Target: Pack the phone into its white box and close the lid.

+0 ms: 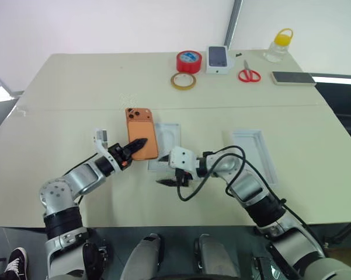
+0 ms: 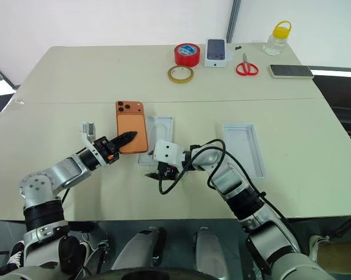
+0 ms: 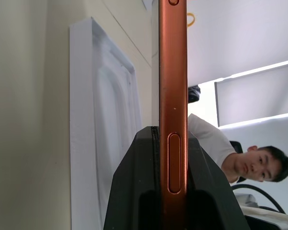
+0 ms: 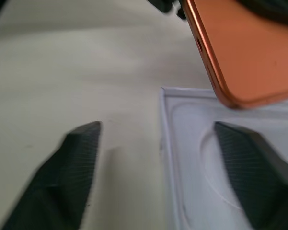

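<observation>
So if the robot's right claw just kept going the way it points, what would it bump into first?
Probably the shallow white cardboard tray: the right gripper, jaws open, straddles the tray's near edge, below the orange phone. Depth is unclear.

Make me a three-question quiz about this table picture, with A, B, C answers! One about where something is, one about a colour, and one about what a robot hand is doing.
1. Where are the scissors?
A. At the table's far edge, right of the small box with a phone picture
B. Under the phone
C. In the right tool

2. What colour is the phone in the left tool?
A. Blue
B. Orange
C. Green

3. How is the right tool?
A. Shut on the phone
B. Shut on tape
C. Open, holding nothing

Answers:
1 A: their red handles lie beside that box, far from both arms.
2 B: its back and edge are orange.
3 C: the right wrist view shows its fingers wide apart.
</observation>
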`<state>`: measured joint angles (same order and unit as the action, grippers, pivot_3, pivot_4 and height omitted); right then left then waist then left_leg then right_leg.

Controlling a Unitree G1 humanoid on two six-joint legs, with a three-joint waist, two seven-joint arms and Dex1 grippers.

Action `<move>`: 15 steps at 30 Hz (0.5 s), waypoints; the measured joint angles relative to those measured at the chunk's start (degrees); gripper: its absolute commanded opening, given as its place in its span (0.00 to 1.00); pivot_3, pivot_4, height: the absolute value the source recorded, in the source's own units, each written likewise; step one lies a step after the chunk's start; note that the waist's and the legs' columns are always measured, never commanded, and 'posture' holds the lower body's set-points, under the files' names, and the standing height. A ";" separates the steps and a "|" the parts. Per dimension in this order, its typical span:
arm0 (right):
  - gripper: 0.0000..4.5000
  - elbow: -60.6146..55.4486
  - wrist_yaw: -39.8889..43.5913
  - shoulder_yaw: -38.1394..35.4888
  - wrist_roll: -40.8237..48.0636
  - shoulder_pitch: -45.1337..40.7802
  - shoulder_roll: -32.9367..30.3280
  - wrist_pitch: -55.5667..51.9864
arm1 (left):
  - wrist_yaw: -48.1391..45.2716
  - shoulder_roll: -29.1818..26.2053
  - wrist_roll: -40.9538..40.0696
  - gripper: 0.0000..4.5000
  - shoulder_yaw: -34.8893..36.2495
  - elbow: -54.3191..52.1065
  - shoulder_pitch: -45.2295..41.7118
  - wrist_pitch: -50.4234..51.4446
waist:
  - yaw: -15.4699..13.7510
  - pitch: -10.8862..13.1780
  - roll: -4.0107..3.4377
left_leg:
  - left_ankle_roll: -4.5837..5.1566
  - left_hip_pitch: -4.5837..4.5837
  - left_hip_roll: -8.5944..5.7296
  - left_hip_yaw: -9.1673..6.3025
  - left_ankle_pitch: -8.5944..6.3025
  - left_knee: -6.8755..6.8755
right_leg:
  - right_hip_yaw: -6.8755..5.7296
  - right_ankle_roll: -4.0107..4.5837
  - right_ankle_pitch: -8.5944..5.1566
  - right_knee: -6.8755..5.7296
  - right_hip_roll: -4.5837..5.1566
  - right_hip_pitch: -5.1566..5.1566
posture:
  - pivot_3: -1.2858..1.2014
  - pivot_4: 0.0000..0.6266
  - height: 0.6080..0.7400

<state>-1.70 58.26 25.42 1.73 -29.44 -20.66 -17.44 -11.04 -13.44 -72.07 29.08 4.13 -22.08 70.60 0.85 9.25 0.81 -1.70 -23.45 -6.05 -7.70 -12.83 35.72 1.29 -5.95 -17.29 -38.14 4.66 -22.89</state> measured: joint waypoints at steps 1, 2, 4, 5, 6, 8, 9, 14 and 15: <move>0.90 -1.44 1.31 -1.06 1.97 0.40 -1.06 -0.91 | -0.46 -0.30 0.34 0.00 -0.95 0.30 -0.40 0.00 | -0.04 0.00 0.00 | 0.03 0.00 0.00 0.00 -0.02 0.00 | -0.01 0.00 0.00 0.01 0.00 0.02 | 0.52 0.24 1.00; 0.90 -2.67 2.64 -2.56 4.14 0.51 -2.40 -1.93 | -1.27 -0.82 0.76 0.00 -2.04 0.53 -0.74 0.01 | -0.07 0.01 0.01 | 0.05 0.00 -0.01 0.00 -0.03 0.01 | -0.01 0.00 0.00 0.01 0.00 0.03 | 0.52 0.24 1.00; 0.90 -3.98 4.10 -5.66 6.83 0.47 -4.54 -3.04 | -2.37 -1.52 1.41 0.00 -3.34 1.40 -1.36 0.00 | -0.10 0.01 0.01 | 0.06 0.00 -0.01 0.00 -0.04 0.01 | -0.01 0.00 0.00 0.03 0.01 0.05 | 0.52 0.24 1.00; 0.90 -3.73 4.45 -7.23 7.70 0.40 -5.92 -3.03 | -2.87 -1.74 1.58 0.00 -3.79 2.70 -2.07 0.11 | -0.13 0.01 0.01 | 0.08 0.00 -0.01 0.00 -0.04 0.00 | -0.02 0.00 0.00 0.03 0.01 0.05 | 0.52 0.24 1.00; 0.90 -2.70 4.30 -8.81 7.93 0.13 -7.11 -2.57 | -3.32 -1.92 1.67 0.00 -4.06 3.59 -2.60 0.15 | -0.15 0.01 0.02 | 0.09 0.00 -0.01 0.00 -0.05 0.00 | -0.03 0.00 0.00 0.02 0.01 0.05 | 0.52 0.24 1.00; 0.90 1.31 3.16 -11.46 7.41 -0.82 -9.00 -0.98 | -4.08 -2.18 2.07 0.00 -5.27 4.67 -3.38 0.34 | -0.05 0.01 0.02 | 0.08 0.00 -0.01 0.00 -0.05 0.00 | -0.01 0.00 0.00 0.02 0.01 0.04 | 0.52 0.24 1.00; 0.90 3.04 2.56 -12.40 6.92 -1.08 -9.75 0.23 | -4.60 -2.15 2.42 0.00 -5.95 4.74 -3.38 0.37 | 0.01 0.01 0.02 | 0.07 0.00 -0.01 0.01 -0.04 -0.02 | -0.01 0.00 0.00 0.02 0.01 0.02 | 0.52 0.24 1.00; 0.90 7.85 0.99 -13.55 6.31 -1.51 -9.80 3.98 | -5.22 -1.08 3.33 0.00 -8.15 5.29 -3.33 0.55 | 0.17 0.01 0.02 | 0.01 0.00 0.03 0.02 0.00 -0.04 | 0.01 0.00 0.00 -0.01 -0.01 -0.02 | 0.52 0.24 1.00; 0.90 8.43 0.94 -13.55 6.27 -1.51 -9.80 4.58 | -5.30 -1.05 3.41 0.00 -8.28 5.29 -3.32 0.58 | 0.16 0.01 0.02 | 0.01 0.00 0.02 0.02 0.00 -0.02 | 0.01 0.00 0.00 -0.01 -0.01 -0.01 | 0.52 0.24 1.00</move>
<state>6.72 59.19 11.87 8.00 -30.95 -30.45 -12.86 -16.34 -14.49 -68.66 20.80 9.41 -25.39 71.17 1.01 9.26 0.83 -1.69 -23.45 -6.03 -7.68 -12.83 35.70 1.30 -5.94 -17.29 -38.15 4.65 -22.90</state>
